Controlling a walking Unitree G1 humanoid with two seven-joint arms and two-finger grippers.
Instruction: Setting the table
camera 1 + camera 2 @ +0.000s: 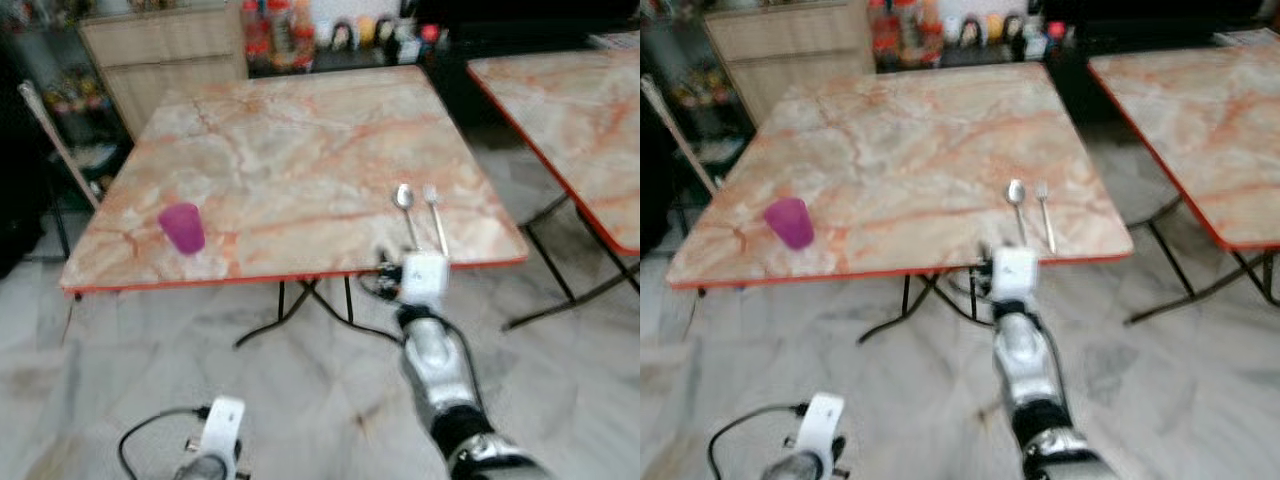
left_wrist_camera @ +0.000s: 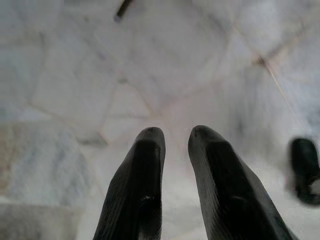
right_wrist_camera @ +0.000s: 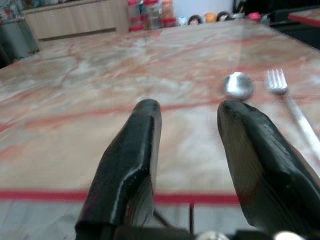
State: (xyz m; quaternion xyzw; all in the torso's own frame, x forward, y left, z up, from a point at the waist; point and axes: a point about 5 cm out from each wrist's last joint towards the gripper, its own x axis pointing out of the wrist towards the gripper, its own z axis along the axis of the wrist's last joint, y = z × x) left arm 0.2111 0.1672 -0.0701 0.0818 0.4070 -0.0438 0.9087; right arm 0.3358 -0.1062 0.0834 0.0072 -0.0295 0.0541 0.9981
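A marble-patterned table (image 1: 300,140) with a red rim stands before me. Near its front left corner sits a purple cup (image 1: 182,227). A spoon (image 1: 404,200) and a fork (image 1: 434,215) lie side by side near the front right edge. My right gripper (image 3: 190,107) is at the table's front edge, just short of the spoon (image 3: 238,85) and fork (image 3: 280,85). It is open and holds nothing. My left gripper (image 2: 176,132) hangs low over the floor, its fingers close together and holding nothing.
A second marble table (image 1: 580,120) stands to the right across a narrow aisle. Behind are a wooden cabinet (image 1: 160,50) and a shelf of bottles (image 1: 280,35). A chair (image 1: 60,140) stands at the table's left side. The floor is pale tile.
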